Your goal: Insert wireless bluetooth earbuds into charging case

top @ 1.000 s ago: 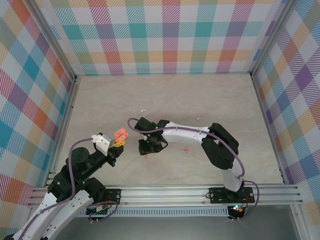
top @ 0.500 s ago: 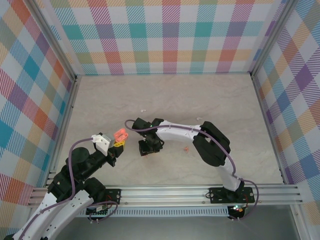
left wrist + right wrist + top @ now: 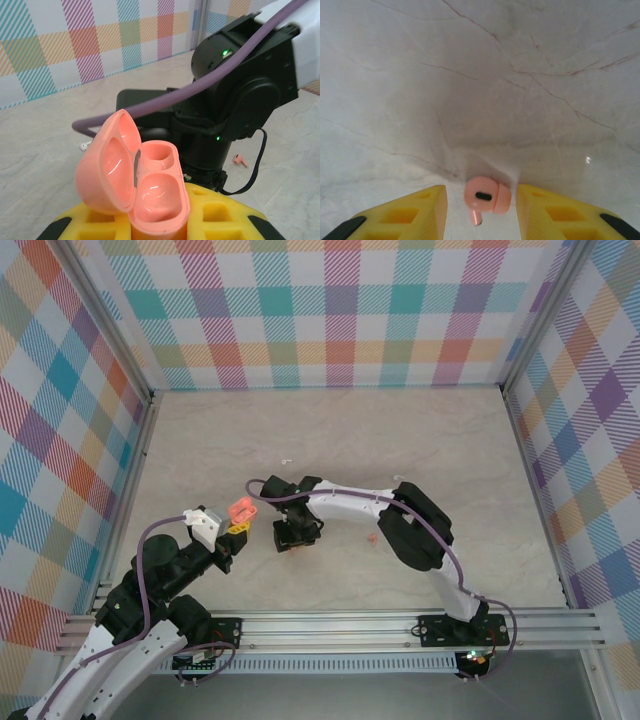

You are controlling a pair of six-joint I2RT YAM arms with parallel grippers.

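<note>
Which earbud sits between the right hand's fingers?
The pink earbud framed by the yellow fingers; the other pink one lies aside, the white one farther back.

Nothing readable in any view: no text, labels, brand marks or numbers. The charging case [image 3: 150, 200] has a plain coral shell with nothing printed on it.
</note>
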